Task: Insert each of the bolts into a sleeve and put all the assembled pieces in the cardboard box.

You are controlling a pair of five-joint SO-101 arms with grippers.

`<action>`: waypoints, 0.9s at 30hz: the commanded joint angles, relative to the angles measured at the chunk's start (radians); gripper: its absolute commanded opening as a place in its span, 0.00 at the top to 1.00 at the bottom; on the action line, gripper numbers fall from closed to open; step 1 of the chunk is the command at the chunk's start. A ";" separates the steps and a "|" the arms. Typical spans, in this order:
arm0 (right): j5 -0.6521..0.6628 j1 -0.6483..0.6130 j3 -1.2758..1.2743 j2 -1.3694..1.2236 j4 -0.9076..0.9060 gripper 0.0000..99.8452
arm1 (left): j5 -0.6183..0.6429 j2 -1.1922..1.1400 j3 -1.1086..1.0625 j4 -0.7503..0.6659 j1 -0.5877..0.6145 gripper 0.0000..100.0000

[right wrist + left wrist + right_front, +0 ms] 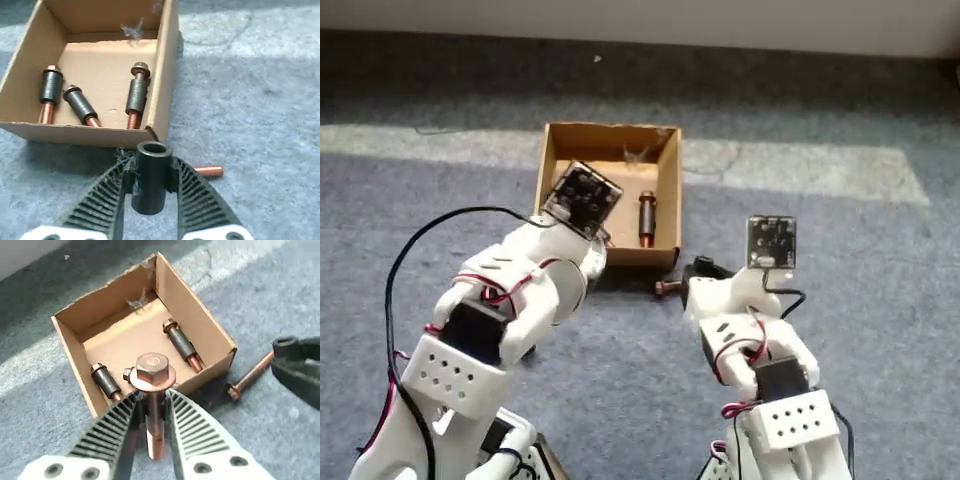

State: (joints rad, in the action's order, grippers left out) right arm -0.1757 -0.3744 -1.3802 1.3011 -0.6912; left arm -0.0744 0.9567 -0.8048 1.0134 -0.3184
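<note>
My left gripper (154, 396) is shut on a copper bolt (155, 405), head up, held just in front of the cardboard box (192, 297). My right gripper (151, 167) is shut on a black sleeve (150, 177), upright with its bore showing, near the box's front right corner (150, 131). Three assembled pieces lie in the box (167, 65): one by the left wall (50, 90), one beside it (79, 104) and one along the right wall (137, 95). A loose bolt (250, 377) lies on the carpet between the grippers, its head (663, 288) by the box (542, 170).
Grey carpet (840, 250) covers the floor all around. A sunlit strip (800, 165) crosses behind the box. The other arm's dark jaw (300, 365) hangs close to the loose bolt. Both white arms (500, 310) stand near the front edge.
</note>
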 commanded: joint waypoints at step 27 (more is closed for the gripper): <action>0.267 -0.357 -0.331 0.532 0.269 1.00 | 0.316 0.093 -0.084 -0.324 -0.104 1.00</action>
State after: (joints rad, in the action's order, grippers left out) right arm 0.0821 -0.7150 -1.6763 1.8029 -0.4473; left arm 0.2279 1.0211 -0.9413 0.7173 -0.4043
